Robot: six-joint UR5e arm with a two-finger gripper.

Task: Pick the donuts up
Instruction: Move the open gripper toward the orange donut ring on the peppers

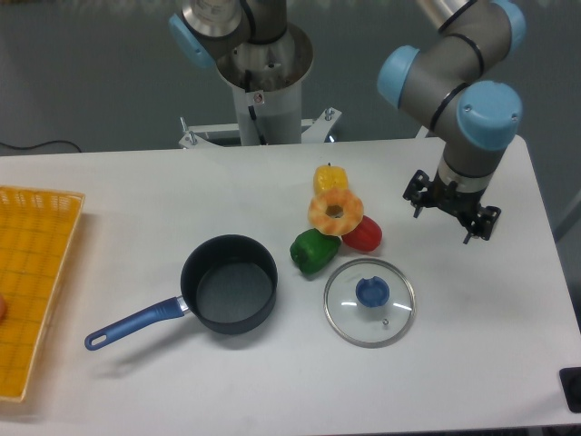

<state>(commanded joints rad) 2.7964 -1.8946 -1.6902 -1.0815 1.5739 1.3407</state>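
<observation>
One orange-pink ring donut (pixel 335 212), pale wavy edge, propped on peppers (pixel 338 232)

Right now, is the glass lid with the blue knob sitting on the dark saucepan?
No, the glass lid lies flat on the table beside the dark saucepan.

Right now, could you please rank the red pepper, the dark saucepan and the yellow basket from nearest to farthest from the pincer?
1. Red toy pepper, just left of the pincer.
2. Dark saucepan with blue handle, centre-left of the table.
3. Yellow mesh basket, at the far left edge.
</observation>
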